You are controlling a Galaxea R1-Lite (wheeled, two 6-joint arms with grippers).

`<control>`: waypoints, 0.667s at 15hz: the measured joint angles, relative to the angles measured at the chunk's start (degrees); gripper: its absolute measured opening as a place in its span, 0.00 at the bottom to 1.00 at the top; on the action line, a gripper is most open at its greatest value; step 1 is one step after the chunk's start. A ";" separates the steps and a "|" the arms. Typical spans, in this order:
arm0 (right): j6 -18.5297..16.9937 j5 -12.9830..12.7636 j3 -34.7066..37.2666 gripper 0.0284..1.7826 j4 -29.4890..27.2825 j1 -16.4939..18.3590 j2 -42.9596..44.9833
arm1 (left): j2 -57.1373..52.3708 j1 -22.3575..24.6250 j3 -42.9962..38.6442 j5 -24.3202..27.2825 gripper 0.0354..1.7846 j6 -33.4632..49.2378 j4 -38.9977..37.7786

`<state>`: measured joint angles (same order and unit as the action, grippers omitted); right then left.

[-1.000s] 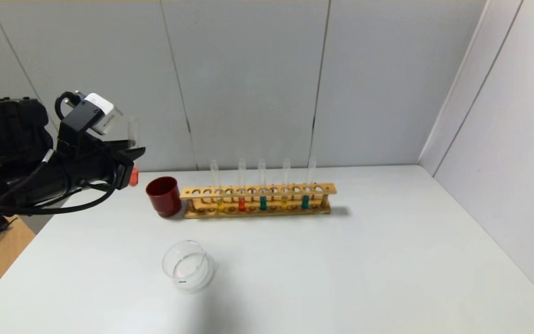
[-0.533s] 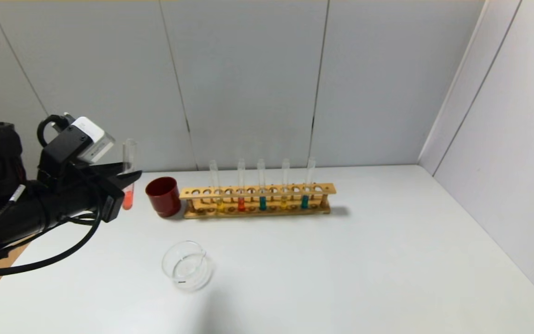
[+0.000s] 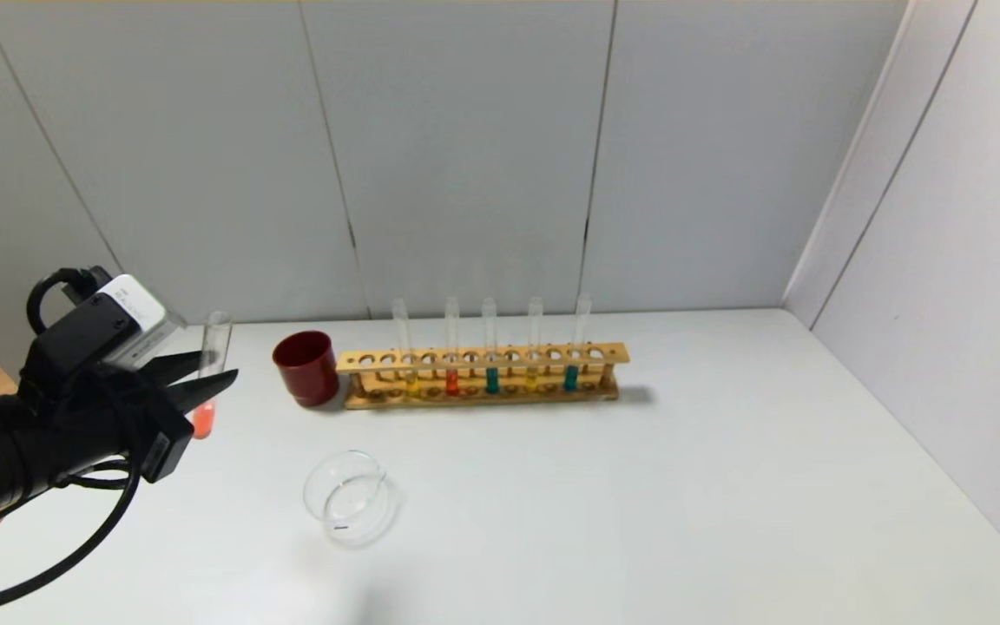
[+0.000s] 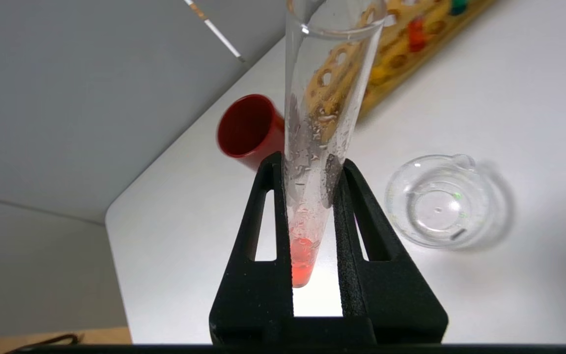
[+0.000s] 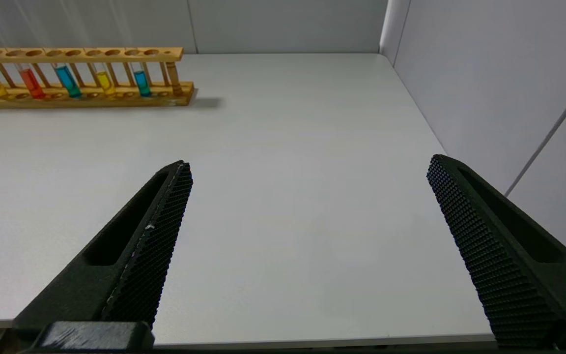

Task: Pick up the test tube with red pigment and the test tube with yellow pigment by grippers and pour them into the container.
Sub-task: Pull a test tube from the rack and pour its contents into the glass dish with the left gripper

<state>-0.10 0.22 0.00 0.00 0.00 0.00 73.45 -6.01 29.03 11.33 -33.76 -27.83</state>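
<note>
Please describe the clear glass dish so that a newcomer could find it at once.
On the white table, look in front of the long wooden test tube rack and the opaque dark red cup. The low, wide clear glass dish stands alone there, transparent, with a small pouring lip.

White worktop [image 3: 682, 486], grey panel walls behind and to the right.
Left end effector [image 3: 209, 386]: far left, above the worktop edge, clamped on the test tube with red pigment [image 3: 209, 373], which is near upright with orange-red liquid at its base.
Dark red cup [image 3: 305, 367]: just beside the left end of the wooden rack [image 3: 483, 375].
Rack contents: five upright tubes, yellow, red, teal, yellow, teal.
Container [image 3: 351, 496]: clear glass dish, in front of the cup, well apart.
</note>
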 joint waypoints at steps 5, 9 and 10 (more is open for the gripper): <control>0.02 0.02 0.00 0.98 0.00 0.00 0.00 | -1.99 -0.16 -4.69 0.22 0.15 -7.62 2.21; 0.00 0.02 0.00 0.98 0.00 0.00 0.00 | -1.07 0.00 -3.47 0.09 0.15 -16.65 8.85; 0.00 0.02 0.00 0.98 0.00 0.00 0.00 | -0.77 0.00 -2.60 0.11 0.15 -19.14 11.19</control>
<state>-0.10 0.24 0.00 0.00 0.00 0.00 72.68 -6.01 26.43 11.43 -52.89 -16.64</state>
